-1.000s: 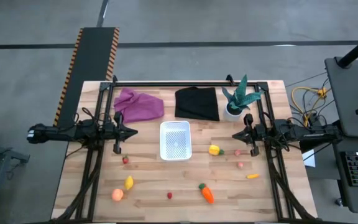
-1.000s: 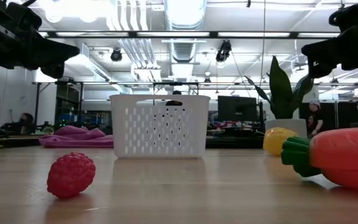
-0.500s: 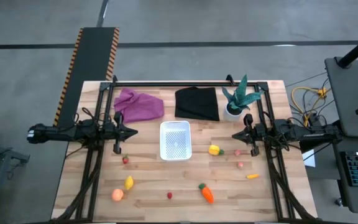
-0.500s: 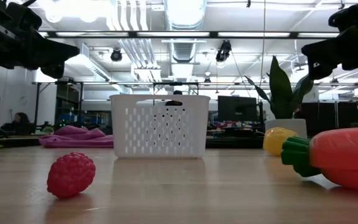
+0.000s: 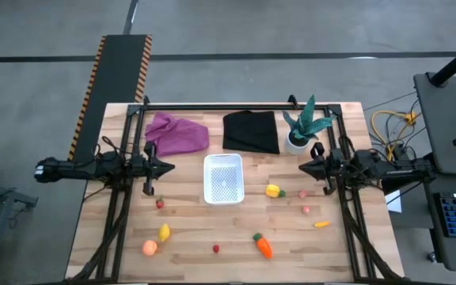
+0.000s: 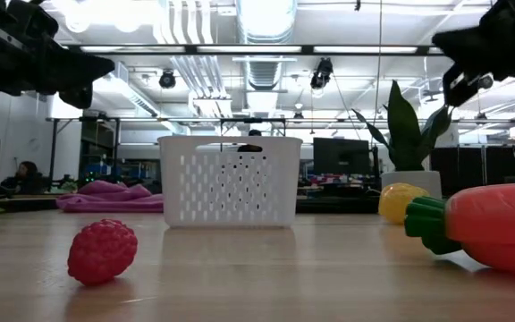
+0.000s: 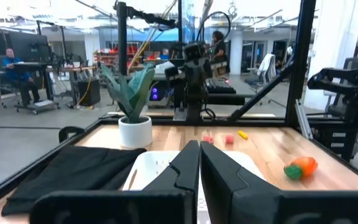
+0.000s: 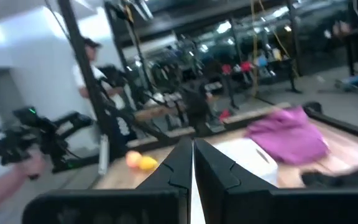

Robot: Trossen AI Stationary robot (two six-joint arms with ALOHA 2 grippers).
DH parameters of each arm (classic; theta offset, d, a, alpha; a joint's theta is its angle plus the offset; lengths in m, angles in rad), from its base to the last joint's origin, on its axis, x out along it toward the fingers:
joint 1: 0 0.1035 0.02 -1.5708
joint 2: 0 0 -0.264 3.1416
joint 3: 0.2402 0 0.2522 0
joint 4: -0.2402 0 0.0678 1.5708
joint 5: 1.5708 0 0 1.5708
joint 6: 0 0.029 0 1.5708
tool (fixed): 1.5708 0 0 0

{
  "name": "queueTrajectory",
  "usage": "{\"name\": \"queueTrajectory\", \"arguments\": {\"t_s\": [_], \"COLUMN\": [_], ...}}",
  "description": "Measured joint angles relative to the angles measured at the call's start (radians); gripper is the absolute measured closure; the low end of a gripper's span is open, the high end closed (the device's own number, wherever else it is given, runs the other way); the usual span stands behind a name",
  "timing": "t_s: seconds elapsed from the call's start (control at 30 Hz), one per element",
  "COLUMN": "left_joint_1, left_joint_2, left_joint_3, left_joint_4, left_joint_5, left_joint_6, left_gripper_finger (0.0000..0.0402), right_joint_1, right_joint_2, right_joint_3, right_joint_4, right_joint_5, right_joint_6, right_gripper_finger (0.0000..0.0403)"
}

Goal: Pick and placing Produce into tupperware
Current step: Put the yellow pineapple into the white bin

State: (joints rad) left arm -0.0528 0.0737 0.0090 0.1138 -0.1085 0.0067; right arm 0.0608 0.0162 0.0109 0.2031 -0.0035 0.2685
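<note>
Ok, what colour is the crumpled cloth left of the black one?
Purple; the crumpled cloth shows best in the high view, beside the black cloth.

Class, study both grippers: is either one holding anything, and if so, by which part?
Nothing is held. The left gripper and right gripper are both shut and empty, above the table on either side of the tupperware.

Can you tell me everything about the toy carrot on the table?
The carrot is a small toy with a smooth, plastic-looking orange body and a green leafy top. It lies flat on the wooden table, by the front edge, tilted with its green end toward the white tub. Nothing touches it but the table. In the low view it looks big and close; no claw is near it.
</note>
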Motion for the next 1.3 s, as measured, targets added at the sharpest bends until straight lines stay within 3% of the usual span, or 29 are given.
{"name": "queueTrajectory", "arguments": {"t_s": [0.17, 0.27, 0.4, 0.53, 0.73, 0.93, 1.3], "left_joint_1": [0.000, 0.001, 0.001, 0.001, 0.001, 0.001, 0.001], "left_joint_2": [0.000, 0.000, 0.000, 0.000, 0.000, -0.001, -0.002], "left_joint_3": [0.000, 0.001, 0.002, 0.003, 0.002, 0.004, 0.003], "left_joint_4": [0.023, 0.044, 0.045, 0.046, 0.052, 0.068, 0.098], "left_joint_5": [-0.034, -0.108, -0.129, -0.144, -0.218, -0.218, -0.218], "left_joint_6": [0.036, 0.052, 0.052, 0.006, -0.026, -0.026, -0.026], "left_gripper_finger": [0.0402, 0.0401, 0.0384, 0.0326, 0.0194, 0.0119, 0.0111], "right_joint_1": [0.000, 0.000, 0.002, 0.005, 0.005, 0.007, 0.092], "right_joint_2": [0.024, 0.095, 0.263, 0.467, 0.799, 1.058, 1.344], "right_joint_3": [0.053, 0.147, 0.295, 0.469, 0.716, 0.916, 0.972], "right_joint_4": [-0.040, -0.188, -0.350, -0.525, -0.805, -1.018, -0.979], "right_joint_5": [-0.029, -0.029, -0.033, -0.038, -0.048, -0.055, 0.056], "right_joint_6": [-0.017, -0.033, -0.035, -0.049, -0.002, 0.048, 0.075], "right_gripper_finger": [0.0368, 0.0328, 0.0264, 0.0210, 0.0164, 0.0144, 0.0154]}}
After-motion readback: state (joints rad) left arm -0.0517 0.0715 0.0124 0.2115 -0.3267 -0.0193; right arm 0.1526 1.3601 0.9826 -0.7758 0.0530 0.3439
